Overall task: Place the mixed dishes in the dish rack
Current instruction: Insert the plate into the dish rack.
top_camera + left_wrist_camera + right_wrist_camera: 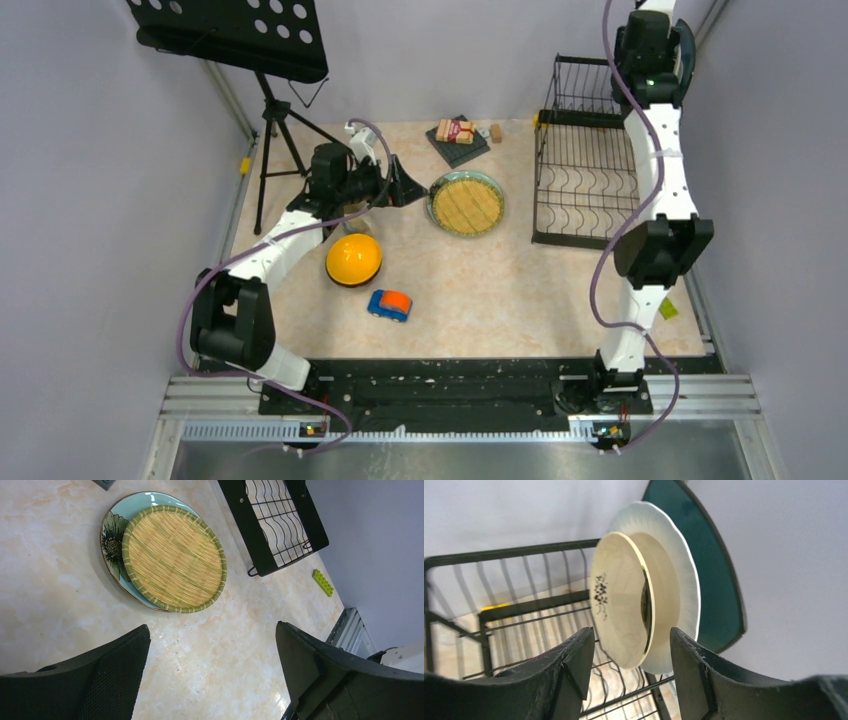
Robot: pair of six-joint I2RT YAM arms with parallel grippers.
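Right gripper (631, 634), jaws half open and empty, faces yellowish plate (616, 605), cream plate (676, 575) and teal plate (716, 580), slotted upright in the dish rack (524, 550). Left gripper (212, 630), fully open and empty, hovers beside mint-green plate (112, 535), left of the rack.

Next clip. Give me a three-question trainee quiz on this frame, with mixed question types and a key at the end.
1. True or false: the orange bowl lies rim down.
2. What rests on the mint-green plate? A) woven tray B) spoon C) mug
3. In the right wrist view, how many plates stand in the dish rack?
Key: 1 false; 2 A; 3 three.
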